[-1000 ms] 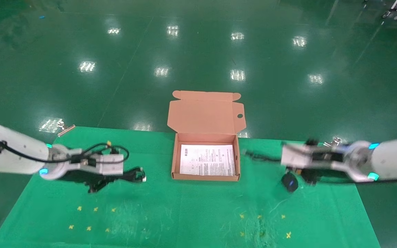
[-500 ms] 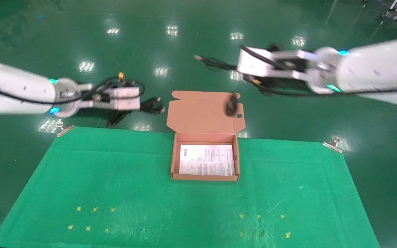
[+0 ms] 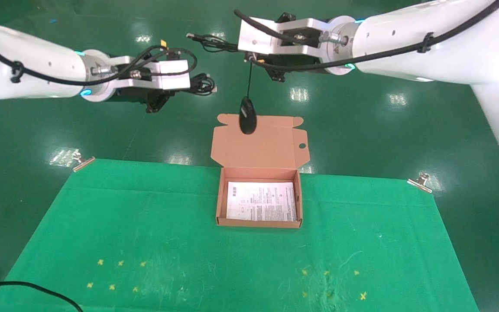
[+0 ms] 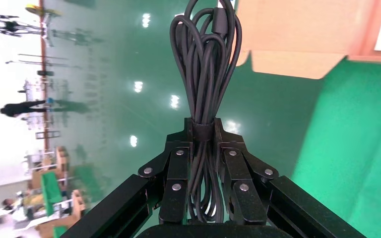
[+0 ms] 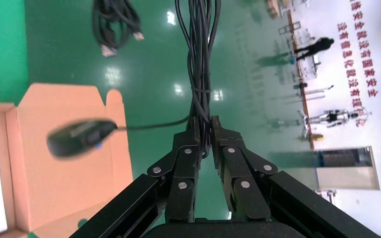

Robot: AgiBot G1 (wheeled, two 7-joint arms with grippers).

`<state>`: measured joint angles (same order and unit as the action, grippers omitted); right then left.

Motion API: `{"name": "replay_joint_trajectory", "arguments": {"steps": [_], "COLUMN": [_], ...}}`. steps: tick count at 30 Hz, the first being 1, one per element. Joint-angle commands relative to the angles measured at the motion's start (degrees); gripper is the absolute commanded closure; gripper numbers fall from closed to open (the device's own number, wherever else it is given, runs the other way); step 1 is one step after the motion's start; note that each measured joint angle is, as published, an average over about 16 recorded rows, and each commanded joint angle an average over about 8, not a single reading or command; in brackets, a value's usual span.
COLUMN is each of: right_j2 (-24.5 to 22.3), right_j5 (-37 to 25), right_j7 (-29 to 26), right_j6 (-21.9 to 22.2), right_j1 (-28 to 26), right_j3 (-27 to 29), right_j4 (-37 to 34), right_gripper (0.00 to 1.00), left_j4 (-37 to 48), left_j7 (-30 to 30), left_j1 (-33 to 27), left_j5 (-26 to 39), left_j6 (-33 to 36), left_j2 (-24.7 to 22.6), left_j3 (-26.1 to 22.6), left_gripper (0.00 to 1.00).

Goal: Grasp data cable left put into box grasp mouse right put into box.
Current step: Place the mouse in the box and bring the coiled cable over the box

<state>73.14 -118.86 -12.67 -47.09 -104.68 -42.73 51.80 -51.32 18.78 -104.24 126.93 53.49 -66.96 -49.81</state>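
My left tool (image 3: 169,93) is clamped on the data cable (image 3: 202,83), its fingers (image 4: 178,173) pinching the bundle at its wrapped waist, and I hold it high above the floor beyond the far edge of the worktop (image 3: 102,225), off to the left of the box (image 3: 219,203). My right tool (image 3: 275,71) is shut on a gathered bunch of the mouse cord (image 5: 201,69), so the mouse (image 3: 247,116) itself is not gripped: it hangs free below on a single strand, in front of the raised lid (image 3: 258,147). The box sits at the middle of the far edge of the worktop, open, with only a white leaflet (image 3: 261,207) inside. Both things are lifted, so I judge the step in hand to be carrying them over the tray and lowering them in. The mouse will likely swing like a pendulum, so I should move the right arm slowly, let it settle, and bring it toward the near side past the lid before descending, or it may knock the flap or land outside. I should lower until the mouse rests on the leaflet, then feed the cord down after it and let go. The left bundle is stiff and compact; I should bring it in low over the left wall of the tray and release it flat. The two arms converge on a small opening, so going one at a time looks safest.
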Motion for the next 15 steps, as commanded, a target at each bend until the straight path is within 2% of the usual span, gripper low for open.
{"name": "replay_joint_trajectory", "arguments": {"steps": [1, 15], "right_j2": [0.63, 1.63], "right_j5": [1.36, 2.89], "right_j7": [1.65, 3.19], "right_j6": [0.46, 1.04], "right_j1": [-0.37, 1.25], "right_j3": [0.24, -0.15], "right_j4": [-1.39, -3.71], "right_gripper": [1.0, 1.0], "left_j4": [0.27, -0.92], "left_j7": [0.38, 1.6], "left_j1": [-0.44, 0.65], "left_j5": [0.71, 3.12], "left_j6": [-0.41, 1.3], "left_j2": [-0.32, 2.06], "left_j3": [-0.04, -0.92], "left_gripper": [1.0, 1.0]}}
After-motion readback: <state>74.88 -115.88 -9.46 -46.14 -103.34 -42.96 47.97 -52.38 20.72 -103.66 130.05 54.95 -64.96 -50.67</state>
